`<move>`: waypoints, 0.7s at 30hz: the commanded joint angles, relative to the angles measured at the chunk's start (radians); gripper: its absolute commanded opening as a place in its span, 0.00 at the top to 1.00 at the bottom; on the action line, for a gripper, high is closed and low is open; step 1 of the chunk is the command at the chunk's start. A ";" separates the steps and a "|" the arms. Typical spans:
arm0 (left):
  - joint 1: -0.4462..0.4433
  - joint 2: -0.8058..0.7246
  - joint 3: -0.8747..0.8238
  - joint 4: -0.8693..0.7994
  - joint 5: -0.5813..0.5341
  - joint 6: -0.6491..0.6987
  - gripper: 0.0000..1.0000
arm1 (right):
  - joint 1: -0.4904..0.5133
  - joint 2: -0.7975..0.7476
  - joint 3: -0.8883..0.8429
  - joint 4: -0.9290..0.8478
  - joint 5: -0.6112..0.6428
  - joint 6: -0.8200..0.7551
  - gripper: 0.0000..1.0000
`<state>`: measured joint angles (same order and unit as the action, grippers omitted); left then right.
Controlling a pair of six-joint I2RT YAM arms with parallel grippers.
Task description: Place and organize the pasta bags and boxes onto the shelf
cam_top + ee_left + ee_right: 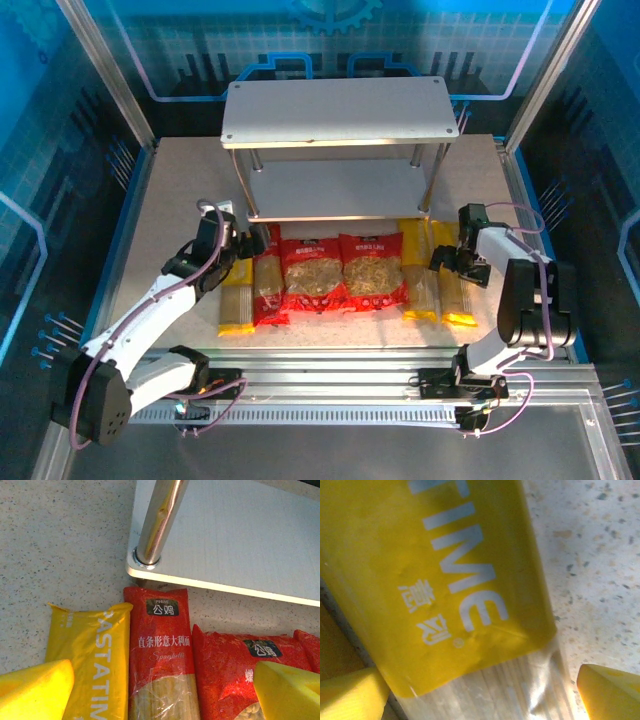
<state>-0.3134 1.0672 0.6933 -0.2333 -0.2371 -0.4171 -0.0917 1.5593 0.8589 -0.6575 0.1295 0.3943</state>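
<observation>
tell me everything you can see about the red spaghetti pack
The red spaghetti pack is a long, narrow, glossy plastic packet with a dark logo patch near its top, white Chinese lettering, and a clear window showing pale strands. It lies flat on the speckled table, top end near the shelf's lower board, snug between a yellow pack and a wide red bag. Nothing grips it.

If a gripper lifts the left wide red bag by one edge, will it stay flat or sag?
Probably sag: the left wide red bag looks like thin, wrinkled film holding loose short pasta, which may shift. The glossy film could slip in a grip. Lying flat, it seems unlikely to roll.
</observation>
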 commanded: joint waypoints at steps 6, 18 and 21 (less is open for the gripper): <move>0.009 0.005 0.037 0.022 0.012 -0.002 0.07 | 0.023 0.091 0.054 -0.008 -0.033 -0.016 0.08; 0.013 0.001 0.046 0.016 0.010 -0.002 0.07 | 0.032 0.054 0.042 -0.036 -0.059 -0.021 0.61; 0.013 0.001 0.049 0.016 0.010 -0.002 0.07 | 0.036 -0.004 0.027 -0.042 -0.055 -0.019 0.71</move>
<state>-0.3092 1.0679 0.7017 -0.2276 -0.2371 -0.4171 -0.0765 1.6028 0.9054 -0.6792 0.1020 0.3729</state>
